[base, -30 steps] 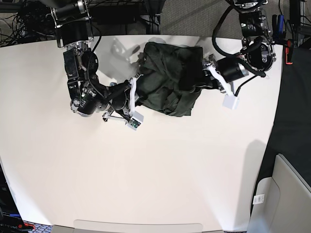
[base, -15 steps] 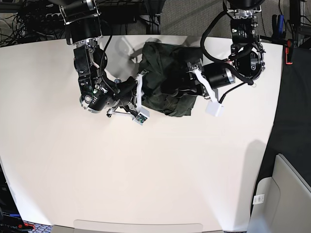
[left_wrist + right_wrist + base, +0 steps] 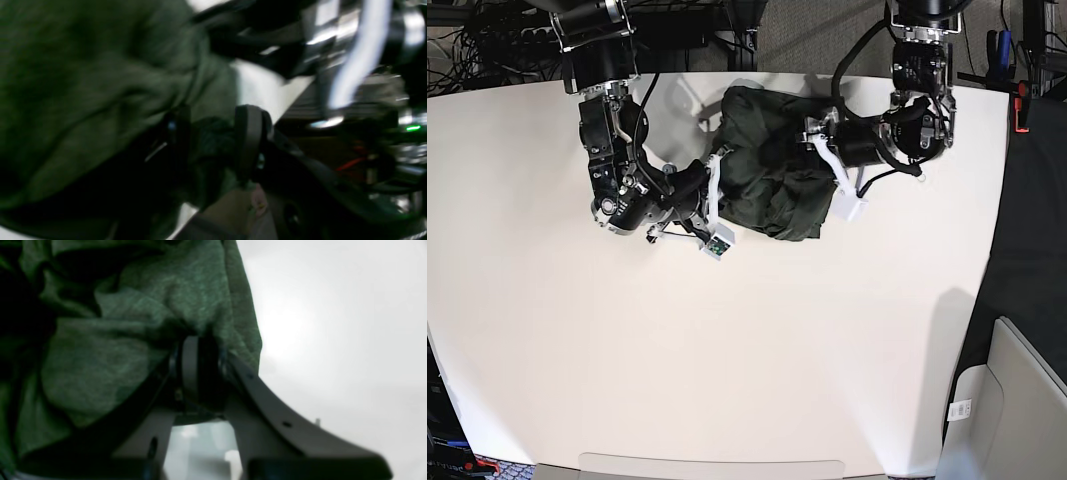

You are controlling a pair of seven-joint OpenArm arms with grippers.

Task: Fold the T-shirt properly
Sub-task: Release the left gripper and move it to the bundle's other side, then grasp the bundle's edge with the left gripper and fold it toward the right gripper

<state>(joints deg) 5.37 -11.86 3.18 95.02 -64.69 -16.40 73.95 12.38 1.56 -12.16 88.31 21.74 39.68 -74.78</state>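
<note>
T-shirt (image 3: 772, 165) bunched, long axis seemingly toward table's (image 3: 727, 350) far edge

dark olive-green heathered T-shirt (image 3: 772, 165), white table (image 3: 727, 350)

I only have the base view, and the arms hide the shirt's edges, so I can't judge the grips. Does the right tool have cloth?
Observer: Yes. In the right wrist view the right tool is pinched shut on a fold of the shirt.
Operator: And the left one?
Observer: The left wrist view is blurred, but a thick bunch of shirt sits in the left tool, filling the gap between its fingers.
Operator: Anything else caught in either?
Observer: Not that I can see. Both wrist views show only green cloth at the tips.
</note>
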